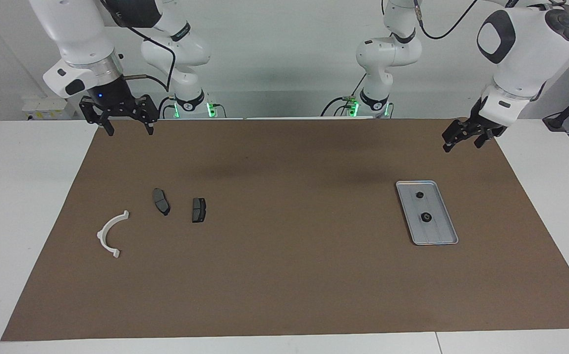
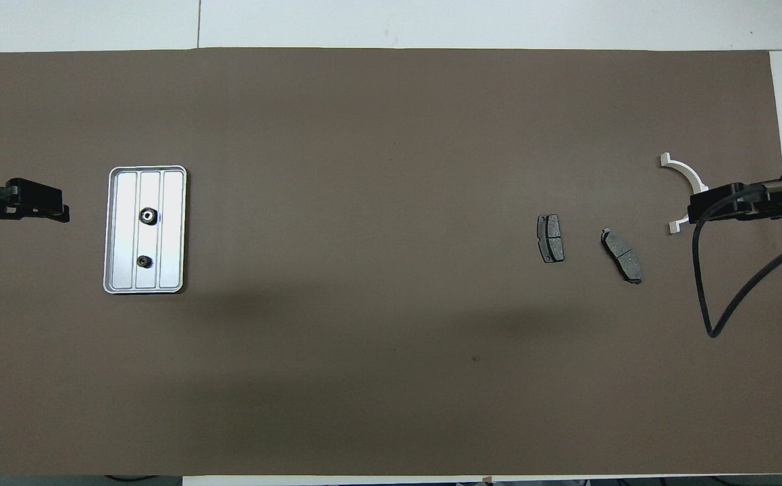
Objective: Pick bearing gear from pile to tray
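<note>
Looks pretty much done: both small black bearing gears (image 1: pixel 426 217) sit in the silver tray (image 1: pixel 449 231) toward the left arm's end of the surface. No gears remain beside the brake pads (image 1: pixel 198 210) and white half-ring bracket (image 1: pixel 109 234). Left pincer (image 1: pixel 465 138) and right pincer (image 1: pixel 127 126) hang open and empty.

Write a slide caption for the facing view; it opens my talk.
Two black gears lie in the tray; both arms wait raised.
</note>
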{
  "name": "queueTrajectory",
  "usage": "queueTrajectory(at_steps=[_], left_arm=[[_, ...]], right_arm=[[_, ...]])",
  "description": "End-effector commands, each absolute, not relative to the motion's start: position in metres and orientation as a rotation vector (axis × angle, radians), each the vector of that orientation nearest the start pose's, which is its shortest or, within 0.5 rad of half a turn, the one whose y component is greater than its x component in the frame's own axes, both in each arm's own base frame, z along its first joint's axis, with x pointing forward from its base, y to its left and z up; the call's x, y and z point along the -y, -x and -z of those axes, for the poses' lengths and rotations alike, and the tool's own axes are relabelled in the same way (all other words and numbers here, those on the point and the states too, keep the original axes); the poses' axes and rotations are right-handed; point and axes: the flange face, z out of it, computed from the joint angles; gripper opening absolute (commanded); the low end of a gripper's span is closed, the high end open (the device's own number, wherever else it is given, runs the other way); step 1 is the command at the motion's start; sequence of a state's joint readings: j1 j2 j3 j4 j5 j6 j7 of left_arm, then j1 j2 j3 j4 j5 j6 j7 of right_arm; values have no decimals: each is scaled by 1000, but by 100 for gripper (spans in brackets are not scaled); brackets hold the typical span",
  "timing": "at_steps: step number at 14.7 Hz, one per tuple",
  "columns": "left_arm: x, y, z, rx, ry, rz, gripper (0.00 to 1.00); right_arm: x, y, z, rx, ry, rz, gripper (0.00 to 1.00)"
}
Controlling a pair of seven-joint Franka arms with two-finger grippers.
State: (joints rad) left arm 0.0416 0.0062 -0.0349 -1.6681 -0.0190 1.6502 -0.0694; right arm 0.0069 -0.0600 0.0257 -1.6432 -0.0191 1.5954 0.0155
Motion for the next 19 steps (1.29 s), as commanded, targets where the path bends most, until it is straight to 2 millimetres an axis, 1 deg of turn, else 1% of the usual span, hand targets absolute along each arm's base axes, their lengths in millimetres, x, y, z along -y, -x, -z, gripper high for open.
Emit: queueTrajectory(at_steps=[1, 7, 9, 11, 19], left_arm=[[1, -561, -590, 108, 3171, -57, 100], [3, -560, -592, 105, 3171, -50, 100], [4, -556, -599, 100, 3170, -33, 100], [4, -553, -602, 99, 3166, -45, 100], [5, -545, -608, 93, 3162, -74, 100]], right_arm=[[-14, -535, -628, 0, 3152, 32, 100], [-14, -535, -628, 0, 3152, 27, 100], [-15, -535, -628, 0, 3151, 27, 100], [-15, -535, -628, 0, 3151, 27, 100], [-15, -532, -632, 0, 3151, 39, 100]])
